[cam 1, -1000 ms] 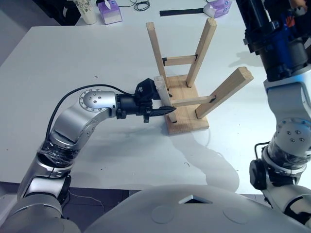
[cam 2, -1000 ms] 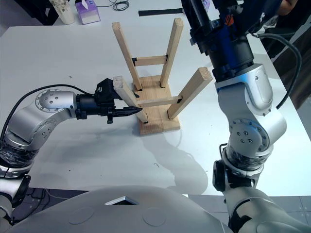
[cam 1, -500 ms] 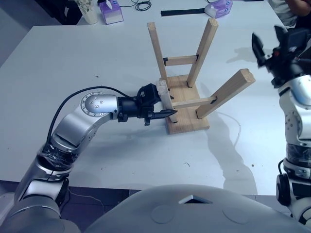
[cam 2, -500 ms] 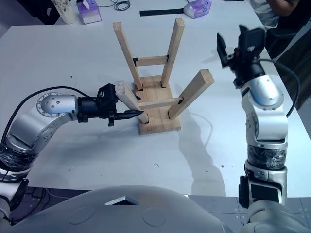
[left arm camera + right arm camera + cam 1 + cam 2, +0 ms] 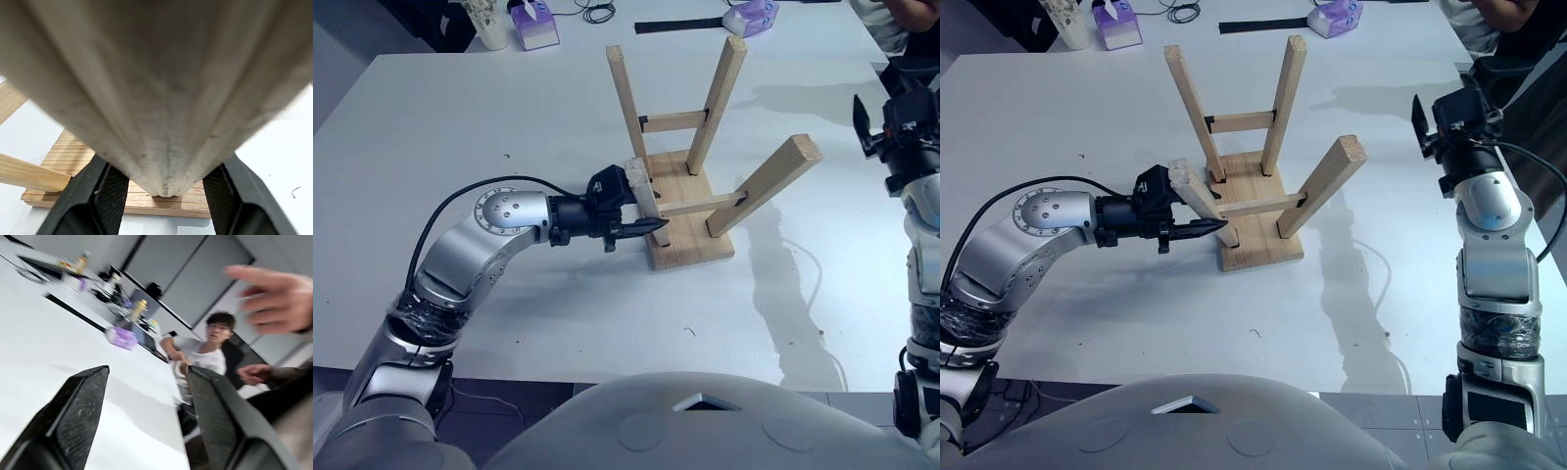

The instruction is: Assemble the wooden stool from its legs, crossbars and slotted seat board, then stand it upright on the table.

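Observation:
The wooden stool lies upside down on the white table, its seat board [image 5: 693,245] flat and its legs pointing up. Two far legs [image 5: 626,98] [image 5: 721,93] stand nearly upright, joined by a crossbar [image 5: 675,121]. The near right leg [image 5: 766,184] leans outward to the right, and a second crossbar [image 5: 701,206] runs from it to the near left leg [image 5: 639,188]. My left gripper [image 5: 651,227] is shut on that near left leg, about halfway up; its fingers [image 5: 100,196] flank the wood. My right gripper [image 5: 881,113] hangs open in the air, well right of the stool.
Along the table's far edge stand a patterned cup [image 5: 489,22], two purple tissue boxes [image 5: 535,24] [image 5: 750,16] and a black strip [image 5: 680,24]. The thin shadow of my right arm's cable [image 5: 803,269] curves on the table right of the stool. The near and left table areas are bare.
My right arm has come down from high up right of the stool and moved farther right. My left gripper has stayed shut on the near left leg, and the stool has barely shifted.

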You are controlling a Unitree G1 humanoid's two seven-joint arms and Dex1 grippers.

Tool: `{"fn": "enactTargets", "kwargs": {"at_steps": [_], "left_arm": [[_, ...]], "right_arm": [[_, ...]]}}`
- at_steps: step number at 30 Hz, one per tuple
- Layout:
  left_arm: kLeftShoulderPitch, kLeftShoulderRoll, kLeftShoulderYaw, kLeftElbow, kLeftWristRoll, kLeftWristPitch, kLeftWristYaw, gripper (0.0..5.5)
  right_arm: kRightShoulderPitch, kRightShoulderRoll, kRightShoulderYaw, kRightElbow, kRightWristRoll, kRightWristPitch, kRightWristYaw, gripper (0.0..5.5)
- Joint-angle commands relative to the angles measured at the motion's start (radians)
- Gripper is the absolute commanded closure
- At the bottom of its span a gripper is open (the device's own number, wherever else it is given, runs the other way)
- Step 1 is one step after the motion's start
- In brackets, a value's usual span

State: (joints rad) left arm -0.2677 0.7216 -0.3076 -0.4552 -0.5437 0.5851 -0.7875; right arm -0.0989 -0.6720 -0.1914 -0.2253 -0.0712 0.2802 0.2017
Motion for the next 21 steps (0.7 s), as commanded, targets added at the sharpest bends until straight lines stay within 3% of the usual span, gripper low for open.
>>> {"fn": "enactTargets", "kwargs": {"at_steps": [1, 6, 8, 21], "left_arm": [[0.079, 0.048, -0.049, 0.075, 0.052, 0.144, 0.012, 3.46], [0.065, 0.031, -0.073, 0.058, 0.058, 0.168, 0.022, 3.46], [0.042, 0.02, -0.095, 0.056, 0.062, 0.174, 0.017, 3.46], [0.055, 0.024, -0.052, 0.076, 0.05, 0.139, 0.001, 3.46]], "right_arm": [[0.055, 0.05, 0.128, -0.261, -0.006, 0.134, 0.054, 2.57], [-0.106, 0.321, 0.534, -0.663, 0.182, 0.436, 0.085, 2.57], [-0.161, 0.4, 0.591, -0.703, 0.2, 0.52, 0.063, 2.57], [-0.028, 0.256, 0.335, -0.514, 0.109, 0.468, 0.095, 2.57]]}}
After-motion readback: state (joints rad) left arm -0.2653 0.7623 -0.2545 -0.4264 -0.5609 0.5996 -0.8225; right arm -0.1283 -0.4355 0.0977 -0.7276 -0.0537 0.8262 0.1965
